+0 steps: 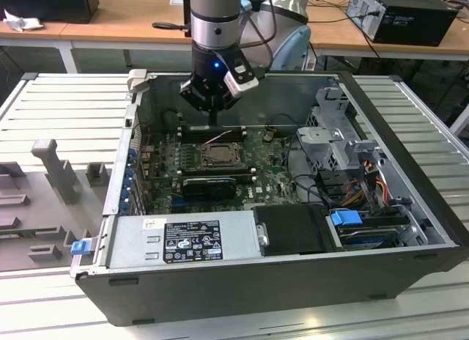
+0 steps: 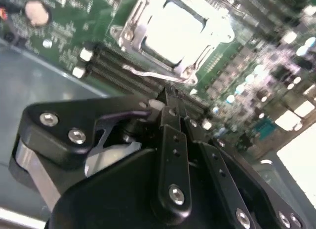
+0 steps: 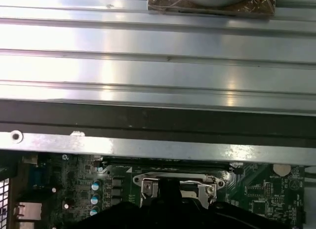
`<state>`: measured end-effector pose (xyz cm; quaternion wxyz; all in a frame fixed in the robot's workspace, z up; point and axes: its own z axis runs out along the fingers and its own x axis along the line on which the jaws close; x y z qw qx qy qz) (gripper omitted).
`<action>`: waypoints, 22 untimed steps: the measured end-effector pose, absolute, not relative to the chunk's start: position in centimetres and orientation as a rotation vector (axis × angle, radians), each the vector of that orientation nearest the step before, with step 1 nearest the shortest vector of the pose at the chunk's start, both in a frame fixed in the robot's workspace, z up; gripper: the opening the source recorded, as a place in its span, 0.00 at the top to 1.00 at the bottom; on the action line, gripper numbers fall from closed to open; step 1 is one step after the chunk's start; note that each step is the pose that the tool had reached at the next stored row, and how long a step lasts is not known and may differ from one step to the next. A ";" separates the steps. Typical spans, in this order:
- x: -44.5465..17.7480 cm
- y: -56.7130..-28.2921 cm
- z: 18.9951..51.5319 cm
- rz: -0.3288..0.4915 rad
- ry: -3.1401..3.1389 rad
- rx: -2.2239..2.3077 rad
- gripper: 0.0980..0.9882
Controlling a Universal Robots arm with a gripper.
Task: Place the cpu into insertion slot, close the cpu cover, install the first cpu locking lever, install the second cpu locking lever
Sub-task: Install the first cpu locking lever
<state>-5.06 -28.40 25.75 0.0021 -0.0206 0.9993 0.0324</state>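
Note:
The cpu (image 2: 177,26) lies flat in the insertion slot (image 1: 220,154) on the green board, its pale top glaring bright in the second wrist view. The cpu cover (image 2: 132,34), a silver frame, lies down around the chip. A thin wire locking lever (image 2: 143,71) stands raised from the socket's corner, slanting over the memory slots. My gripper (image 1: 213,120) hangs inside the open computer case, just behind the socket and above the memory slots. Its fingertips (image 2: 168,101) are pressed together with nothing between them, a short way off the lever. In the first wrist view the socket (image 3: 148,182) shows just beyond the gripper's dark body.
Long black memory slots (image 1: 209,132) lie under the gripper. A black block (image 1: 209,186) sits in front of the socket, and the power supply (image 1: 183,237) fills the case's near side. The drive cage (image 1: 337,135) and cables stand at the exterior view's right. Grey fixtures (image 1: 51,164) rest on the slatted table.

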 end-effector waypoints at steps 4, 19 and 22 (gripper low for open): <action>-5.1 -28.6 25.4 0.168 3.131 -0.065 0.99; -4.1 -28.7 23.2 0.167 3.132 -0.096 0.99; -4.0 -28.7 22.9 0.167 3.132 -0.096 0.99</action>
